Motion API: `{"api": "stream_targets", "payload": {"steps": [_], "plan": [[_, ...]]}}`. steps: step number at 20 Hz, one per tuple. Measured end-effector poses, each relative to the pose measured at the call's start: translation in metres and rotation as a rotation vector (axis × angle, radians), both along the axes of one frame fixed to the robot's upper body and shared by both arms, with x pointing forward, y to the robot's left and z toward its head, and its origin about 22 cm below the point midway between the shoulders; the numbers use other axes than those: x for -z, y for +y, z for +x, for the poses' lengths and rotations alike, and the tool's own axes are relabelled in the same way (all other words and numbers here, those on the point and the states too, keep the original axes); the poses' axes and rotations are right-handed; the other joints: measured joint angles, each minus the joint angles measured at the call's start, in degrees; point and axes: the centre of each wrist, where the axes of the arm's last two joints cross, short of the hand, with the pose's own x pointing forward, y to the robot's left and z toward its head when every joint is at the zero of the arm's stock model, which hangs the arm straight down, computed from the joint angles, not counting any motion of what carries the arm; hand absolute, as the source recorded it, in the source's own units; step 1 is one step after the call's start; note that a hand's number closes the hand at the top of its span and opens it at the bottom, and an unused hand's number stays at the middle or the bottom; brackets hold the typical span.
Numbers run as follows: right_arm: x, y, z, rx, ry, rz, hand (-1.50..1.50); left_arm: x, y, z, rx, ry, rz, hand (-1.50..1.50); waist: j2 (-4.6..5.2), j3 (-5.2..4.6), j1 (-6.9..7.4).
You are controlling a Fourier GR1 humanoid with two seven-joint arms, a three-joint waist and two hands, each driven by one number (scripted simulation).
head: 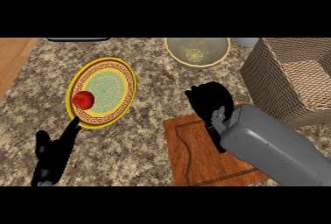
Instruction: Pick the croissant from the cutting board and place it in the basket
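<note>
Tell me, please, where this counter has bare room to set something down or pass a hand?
The widest bare counter lies between the plate and the cutting board, running up towards the bowl. A narrower strip lies left of the plate, above the resting left hand. The right side is crowded: the right hand hangs over the board's far edge, close to the basket.

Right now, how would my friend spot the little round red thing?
Start at the speckled stone counter and find the round yellow-rimmed patterned plate on its left half. The small round red object sits at that plate's lower left rim. It is the only red thing, bright against the green and yellow plate.
</note>
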Motion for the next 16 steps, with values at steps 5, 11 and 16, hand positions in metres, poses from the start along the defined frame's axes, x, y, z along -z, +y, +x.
{"api": "stream_targets", "payload": {"steps": [5,11,16], "plan": [[0.009,-0.008,-0.006,0.006,-0.012,0.011,-1.5,0.0,0.001,0.001,0.01,0.005,0.002,0.0,-0.02,0.04,0.09],[0.029,-0.017,-0.007,0.023,-0.019,-0.007,-1.5,-0.001,0.002,-0.002,0.014,-0.004,0.001,0.0,0.03,0.07,0.36],[0.047,-0.016,-0.009,0.029,-0.029,0.004,-1.5,-0.002,-0.002,0.0,0.011,-0.003,0.009,0.0,0.1,0.02,0.46]]}}
